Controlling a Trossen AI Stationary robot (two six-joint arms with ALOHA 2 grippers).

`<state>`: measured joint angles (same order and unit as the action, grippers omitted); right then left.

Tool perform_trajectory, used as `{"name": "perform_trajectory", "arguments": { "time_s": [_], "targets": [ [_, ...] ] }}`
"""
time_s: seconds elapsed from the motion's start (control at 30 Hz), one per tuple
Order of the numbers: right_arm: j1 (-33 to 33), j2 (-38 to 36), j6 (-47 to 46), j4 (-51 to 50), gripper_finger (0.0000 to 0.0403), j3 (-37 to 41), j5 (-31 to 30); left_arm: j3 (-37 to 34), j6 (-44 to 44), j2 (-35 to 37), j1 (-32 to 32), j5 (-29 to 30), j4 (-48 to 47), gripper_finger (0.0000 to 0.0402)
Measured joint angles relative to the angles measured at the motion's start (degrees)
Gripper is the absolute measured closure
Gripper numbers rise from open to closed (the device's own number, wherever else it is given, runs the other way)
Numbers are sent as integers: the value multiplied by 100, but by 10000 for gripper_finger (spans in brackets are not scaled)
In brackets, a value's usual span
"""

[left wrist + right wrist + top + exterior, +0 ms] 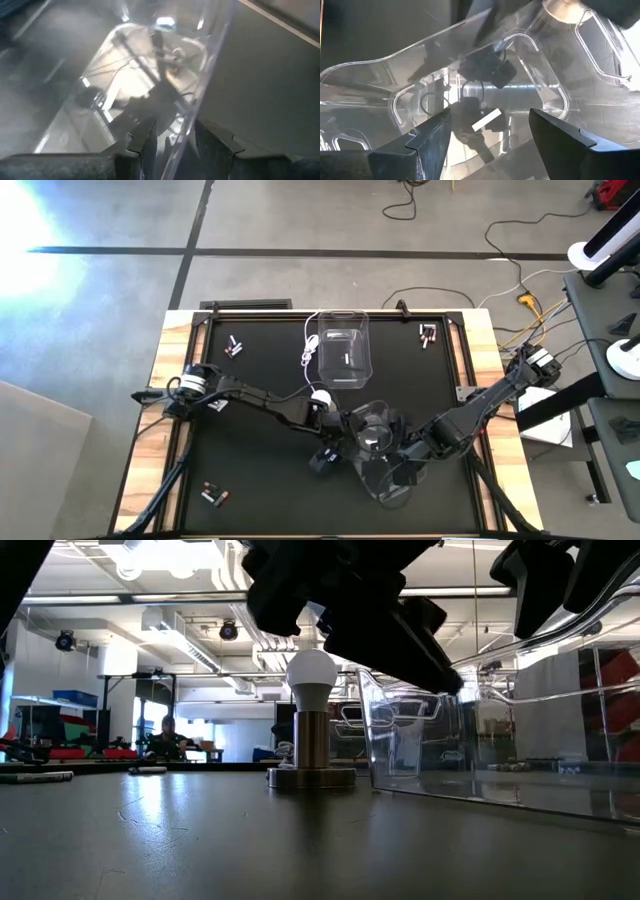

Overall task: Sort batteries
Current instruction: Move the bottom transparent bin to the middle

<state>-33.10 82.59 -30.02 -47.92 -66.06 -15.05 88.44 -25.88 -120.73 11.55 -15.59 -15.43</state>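
High view: tiny cylindrical batteries (429, 334) scattered on black mat; both arms meet at near clear plastic bin (380, 470)

Left wrist view: left gripper (172, 142) open around bin's thin clear wall

Right wrist view: right gripper (490, 135) fingers spread, glossy bin between

I see bench (180, 410): wood frame, black mat (260, 460) covering centre. On mat, far middle: clear bin (343, 348), upright. Near middle, second clear bin (378, 458), both arms over it. Batteries in small clusters: far left (233, 346), far right (428, 334), near left (213, 495). White cable (309, 352) runs beside far bin, ends at round base with white bulb-shaped top (311, 730), standing on mat just beside near bin.
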Motion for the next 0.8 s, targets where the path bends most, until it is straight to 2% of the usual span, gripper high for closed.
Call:
{"name": "perform_trajectory", "arguments": {
  "time_s": [0.17, 0.43, 0.63, 0.7, 0.8],
  "targets": [
    [13, 0, 0, -124, 140, -33, 2, 52, -216, -281, 73, -66, -66, 320],
    [11, -11, 4, -243, 126, -92, -2, 440, -355, -421, 186, -115, -427, 324],
    [13, -49, 2, -476, 135, -92, -5, 442, -140, -426, 201, -219, -447, 328],
    [11, -97, 14, -477, 140, -92, -54, 442, -87, -426, 235, -235, -423, 343],
    [11, -191, 35, -552, 144, -96, -164, 444, -62, -426, 283, -260, -449, 385]
  ]
}}
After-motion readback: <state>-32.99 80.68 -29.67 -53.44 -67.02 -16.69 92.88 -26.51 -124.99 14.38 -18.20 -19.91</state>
